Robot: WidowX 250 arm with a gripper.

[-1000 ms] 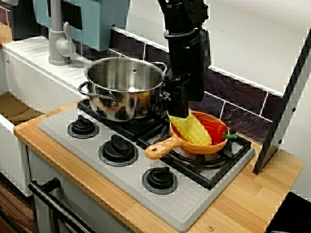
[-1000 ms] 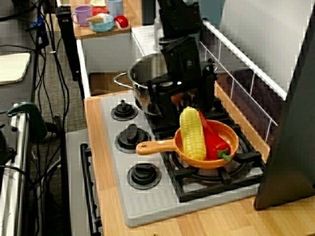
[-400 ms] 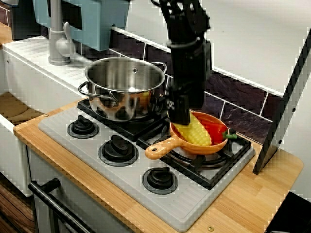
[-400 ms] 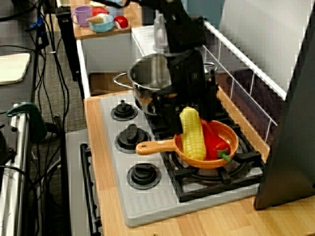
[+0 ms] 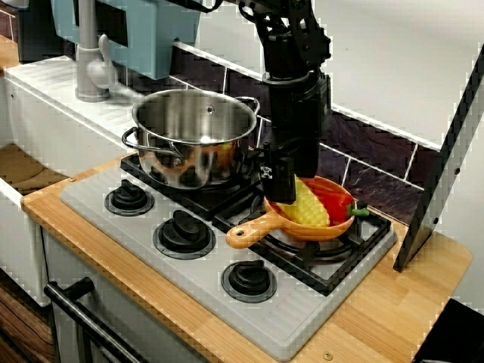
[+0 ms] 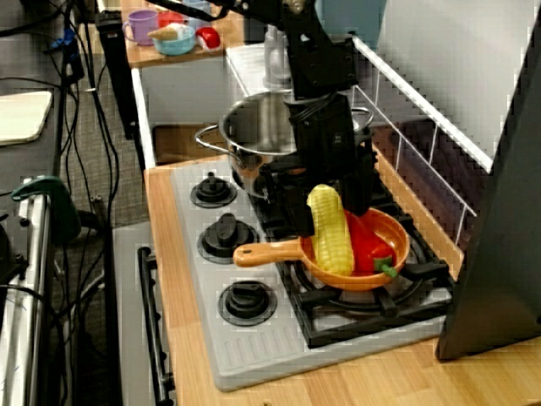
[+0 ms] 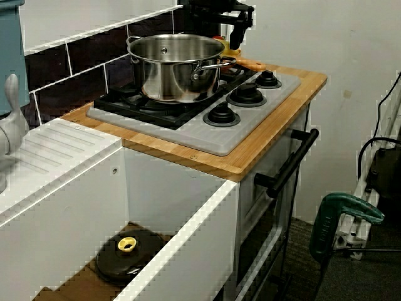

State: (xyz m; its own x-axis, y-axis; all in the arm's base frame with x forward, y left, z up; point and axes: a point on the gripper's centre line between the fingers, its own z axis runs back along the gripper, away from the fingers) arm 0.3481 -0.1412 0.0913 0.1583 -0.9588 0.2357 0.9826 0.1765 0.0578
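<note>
A yellow corn cob (image 5: 308,206) and a red pepper (image 5: 334,201) lie in an orange pan (image 5: 249,231) on the stove's right burner. My black gripper (image 5: 286,190) has come straight down onto the cob's end nearest the pot. In the view from the side, the gripper (image 6: 328,210) is open, one finger (image 6: 296,207) on each side of the corn cob (image 6: 332,241). I see no lift of the cob. The view from the sink side shows one gripper finger down to its tip, beyond the pot (image 7: 175,66).
A steel pot (image 5: 193,140) stands on the left burner, close beside my arm. Three black knobs (image 5: 184,231) line the stove's front. A tap (image 5: 91,68) and sink lie left. A dark panel (image 5: 446,159) leans at the right. Tiled wall runs behind.
My gripper has dropped and shifted slightly right, so its fingers now straddle the cob's end. Corn, pepper, pan and pot have stayed put.
</note>
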